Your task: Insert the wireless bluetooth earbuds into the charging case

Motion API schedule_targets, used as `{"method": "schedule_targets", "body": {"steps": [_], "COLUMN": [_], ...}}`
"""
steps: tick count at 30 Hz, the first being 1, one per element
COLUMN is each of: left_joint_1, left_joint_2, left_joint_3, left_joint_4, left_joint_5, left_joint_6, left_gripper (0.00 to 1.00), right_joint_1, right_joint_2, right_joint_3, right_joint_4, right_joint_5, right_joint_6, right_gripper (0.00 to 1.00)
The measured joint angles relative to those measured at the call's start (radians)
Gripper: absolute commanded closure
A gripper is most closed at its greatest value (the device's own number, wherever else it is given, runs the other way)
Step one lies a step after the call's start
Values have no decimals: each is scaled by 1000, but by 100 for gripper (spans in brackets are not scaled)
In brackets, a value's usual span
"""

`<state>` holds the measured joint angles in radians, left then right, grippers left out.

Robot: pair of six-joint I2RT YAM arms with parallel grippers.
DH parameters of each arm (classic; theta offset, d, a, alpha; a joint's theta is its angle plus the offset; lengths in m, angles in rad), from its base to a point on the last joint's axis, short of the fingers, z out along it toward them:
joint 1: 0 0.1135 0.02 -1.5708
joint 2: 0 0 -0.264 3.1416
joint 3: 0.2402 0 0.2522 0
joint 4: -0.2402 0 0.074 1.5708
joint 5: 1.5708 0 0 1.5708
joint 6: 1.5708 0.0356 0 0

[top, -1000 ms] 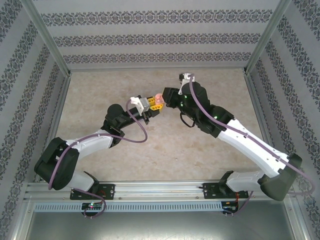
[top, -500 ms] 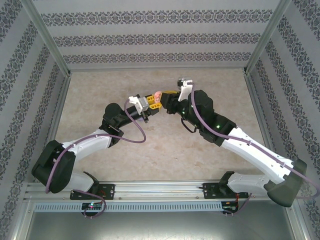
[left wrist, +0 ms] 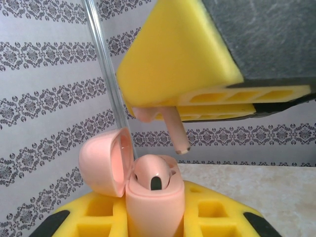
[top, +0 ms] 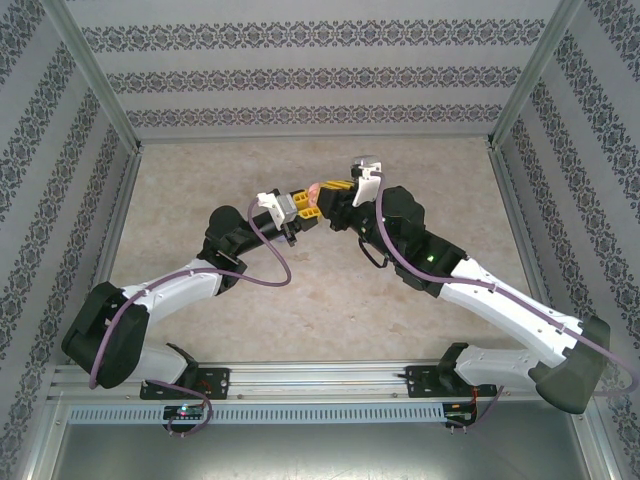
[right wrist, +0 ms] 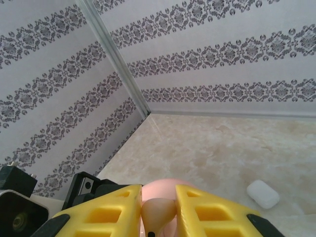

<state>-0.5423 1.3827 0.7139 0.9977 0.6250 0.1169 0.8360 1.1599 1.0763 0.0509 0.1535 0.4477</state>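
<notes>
My left gripper [left wrist: 154, 219] is shut on a pale pink charging case [left wrist: 153, 202] and holds it upright. The case's lid [left wrist: 106, 163] is swung open to the left. One pink earbud [left wrist: 153, 174] sits in a well of the case. Just above the case, my right gripper [right wrist: 159, 211] is shut on a second pink earbud [right wrist: 158, 210]. Its stem [left wrist: 177, 131] points down, a short way above the open well and to the right of the seated bud. In the top view both grippers meet over mid-table at the case [top: 314, 195].
A white closed case [right wrist: 262, 193] lies on the beige table [right wrist: 222, 148] toward the far wall. Patterned walls enclose the table on three sides, with a metal corner post [left wrist: 106, 74] behind the case.
The right gripper has swung round over the top of the case, bringing the pink earbud above the open well. The left gripper has kept the case almost still.
</notes>
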Motion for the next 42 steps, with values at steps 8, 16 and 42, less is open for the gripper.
{"method": "schedule_targets", "body": {"steps": [8,16,42], "left_joint_1": [-1,-2,-6], "left_joint_2": [-3,-13,-13], "left_joint_3": [0,0,0], "left_joint_4": [-1,-1,-45], "left_joint_5": [1,4,-16], "left_joint_6": [0,0,0], "left_gripper": [100,100,100], "right_joint_1": [0,-1,-16], "right_joint_2": [-2,0,26], "right_joint_3": [-6,-6,-38], "right_joint_4": [6,6,47], "right_joint_5": [34,40,33], "right_joint_6": [-6,-6,28], "right_gripper": [75,75,76]}}
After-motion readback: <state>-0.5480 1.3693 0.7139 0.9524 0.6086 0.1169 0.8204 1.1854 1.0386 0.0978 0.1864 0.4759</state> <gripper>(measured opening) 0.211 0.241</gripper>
